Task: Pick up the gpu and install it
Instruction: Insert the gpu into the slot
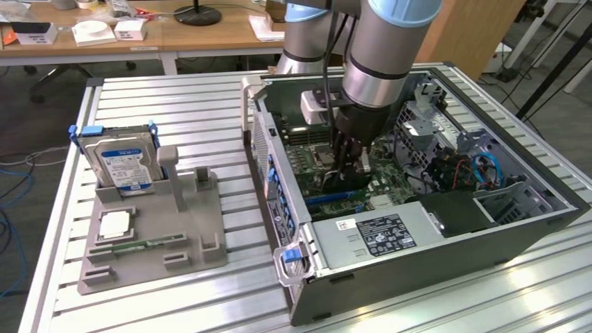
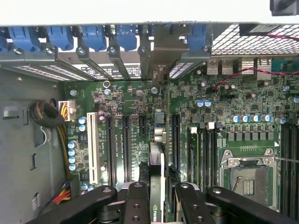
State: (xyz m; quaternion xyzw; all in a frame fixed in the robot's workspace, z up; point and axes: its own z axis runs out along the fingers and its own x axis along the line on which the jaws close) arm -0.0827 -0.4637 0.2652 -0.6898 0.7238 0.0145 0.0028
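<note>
While the grey robot arm reaches down into the open black tower PC case (image 1: 518, 229), its black two-finger gripper (image 2: 161, 196) is opening around the gpu (image 2: 158, 177), a slim green circuit card standing edge-on, so you mostly just see the thin edge running between the fingers (image 2: 135, 200) in the wrist view. So the pick-up is done and we're in the install step: the card is already down in its slot on the green motherboard (image 2: 224, 116), roughly in line with the long black expansion slots (image 2: 125, 144), and it looks seated now. From the exterior view the gripper (image 1: 354, 156) sits mid-case, well apart from the grey holder tray (image 1: 185, 243) where the silver blue-labelled hard drive (image 1: 123, 163) stands. Seating it needed the card edge square over one slot and the bracket end lined up with the rear openings, otherwise it would have jammed
</note>
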